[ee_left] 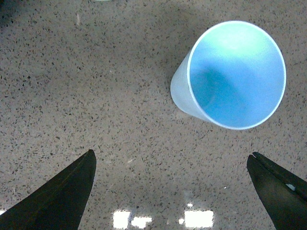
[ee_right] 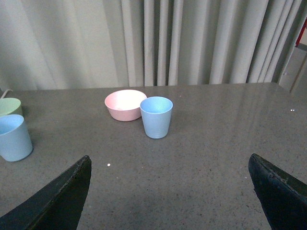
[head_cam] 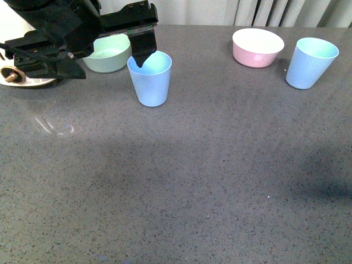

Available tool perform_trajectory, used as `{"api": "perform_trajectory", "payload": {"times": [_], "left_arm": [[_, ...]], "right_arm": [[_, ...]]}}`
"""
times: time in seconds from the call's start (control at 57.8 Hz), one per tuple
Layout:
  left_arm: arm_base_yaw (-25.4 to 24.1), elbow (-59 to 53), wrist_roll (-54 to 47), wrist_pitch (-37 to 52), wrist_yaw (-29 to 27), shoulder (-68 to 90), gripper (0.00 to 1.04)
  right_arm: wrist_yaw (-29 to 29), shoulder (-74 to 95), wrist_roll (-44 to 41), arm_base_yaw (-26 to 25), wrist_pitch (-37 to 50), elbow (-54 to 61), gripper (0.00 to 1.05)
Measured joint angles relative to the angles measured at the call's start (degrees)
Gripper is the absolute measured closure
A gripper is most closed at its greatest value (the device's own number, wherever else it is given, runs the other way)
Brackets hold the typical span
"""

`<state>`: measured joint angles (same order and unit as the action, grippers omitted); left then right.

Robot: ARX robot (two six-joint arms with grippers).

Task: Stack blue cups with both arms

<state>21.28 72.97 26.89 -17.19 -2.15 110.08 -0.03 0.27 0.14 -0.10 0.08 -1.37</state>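
One blue cup stands upright at the back left of the grey table; the left wrist view shows it from above, empty. My left gripper hovers just above its rim, open; the cup lies beyond the fingers, not between them. The second blue cup stands upright at the back right, also in the right wrist view. My right gripper is open and empty, well short of that cup, and does not show in the front view.
A mint-green bowl sits behind the left cup, partly hidden by my left arm. A pink bowl stands left of the right cup. A cream-white appliance is at the far left. Curtains hang behind the table.
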Motion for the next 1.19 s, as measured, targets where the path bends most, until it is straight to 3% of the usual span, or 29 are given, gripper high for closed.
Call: {"api": "perform_trajectory", "payload": {"times": [0.709, 0.899, 1.141, 1.193], "left_arm": [[1.2, 18.5, 0.9, -6.9, -2.5, 14.9, 0.09], [1.9, 19.5, 1.3, -8.1, -4.5, 15.7, 0.41], [2.4, 20.3, 2.4, -10.6, -7.3, 16.3, 0.96], [2.7, 20.5, 3.0, -11.0, -7.3, 16.2, 1.03]], "right_arm": [[0.0, 0.0, 0.0, 0.0, 0.0, 0.0, 0.09], [0.0, 0.0, 0.0, 0.0, 0.0, 0.0, 0.09], [0.0, 0.0, 0.0, 0.0, 0.0, 0.0, 0.09], [0.0, 0.0, 0.0, 0.0, 0.0, 0.0, 0.09]]}}
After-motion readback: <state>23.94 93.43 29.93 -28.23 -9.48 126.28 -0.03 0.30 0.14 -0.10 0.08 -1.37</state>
